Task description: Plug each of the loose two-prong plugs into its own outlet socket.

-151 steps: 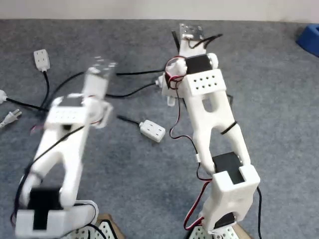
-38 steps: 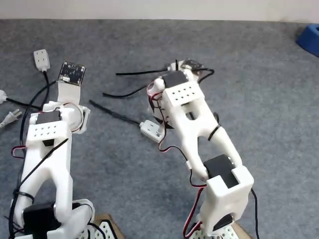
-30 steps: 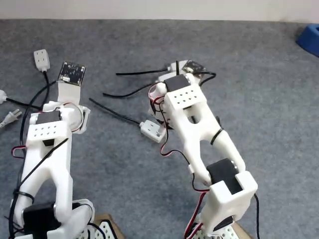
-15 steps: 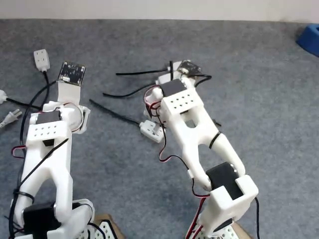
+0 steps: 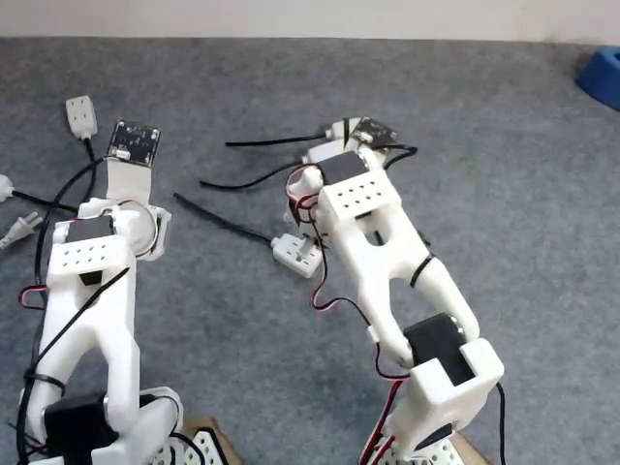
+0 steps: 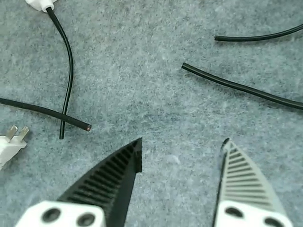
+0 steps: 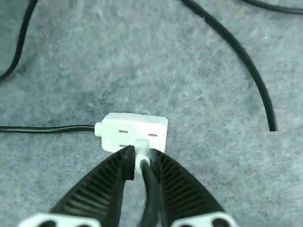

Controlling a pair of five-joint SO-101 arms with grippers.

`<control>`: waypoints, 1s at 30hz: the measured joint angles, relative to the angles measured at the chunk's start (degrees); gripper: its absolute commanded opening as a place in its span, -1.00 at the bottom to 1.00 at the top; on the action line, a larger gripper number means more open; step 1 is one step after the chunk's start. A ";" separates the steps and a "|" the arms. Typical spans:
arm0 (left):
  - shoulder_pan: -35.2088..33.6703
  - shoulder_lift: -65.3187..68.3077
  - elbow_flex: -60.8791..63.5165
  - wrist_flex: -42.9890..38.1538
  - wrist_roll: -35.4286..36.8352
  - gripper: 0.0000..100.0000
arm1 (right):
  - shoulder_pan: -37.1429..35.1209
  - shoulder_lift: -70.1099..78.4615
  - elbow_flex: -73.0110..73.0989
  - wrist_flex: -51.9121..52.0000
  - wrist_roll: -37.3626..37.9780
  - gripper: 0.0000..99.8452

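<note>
The right gripper (image 7: 142, 152) is pinching a white plug (image 7: 140, 144) between its 2 fingers, and the plug's black cord runs back down between them. The plug sits right up against the face of a white outlet socket (image 7: 134, 132). That socket lies flat on the grey tabletop (image 5: 504, 194), roughly between the 2 arms in the high view and just beside the right arm's wrist. A couple of the socket's slots show next to the plug. Can't tell how far the prongs are in, the fingers cover that bit. The socket's own black cord (image 7: 47, 128) runs off from its end. A loose black cable (image 7: 251, 66) with a cut end curves past, not touching the socket.

The left gripper (image 6: 182, 142) is part open with nothing in it, hovering over bare tabletop. Off to one side lies another 2-prong plug (image 6: 9, 142), white and flat on the tabletop, prongs free, well apart from the fingers. Near it a black cable with a bare cut end (image 6: 47, 113) crosses a thinner cord (image 6: 71, 71). That cord leads to a second white outlet socket (image 5: 80, 115) at the far left of the tabletop. In the high view the loose plug sits at the left edge, near the left arm and apart from both sockets. A blue thing (image 5: 601, 77) sits at the far right corner.
</note>
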 measured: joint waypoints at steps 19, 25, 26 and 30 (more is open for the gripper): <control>0.00 0.00 0.00 0.00 0.00 -0.46 | 3.08 1.85 0.35 1.14 3.34 -0.99; 0.00 0.00 0.00 0.00 0.00 -0.46 | 2.90 2.02 -0.35 2.37 3.43 -0.99; 0.00 0.00 0.00 0.00 0.00 -0.46 | 2.90 2.02 -0.62 3.43 3.43 -0.99; 0.62 0.00 0.00 0.00 0.00 -0.46 | 3.43 0.79 -7.56 8.97 7.65 -0.99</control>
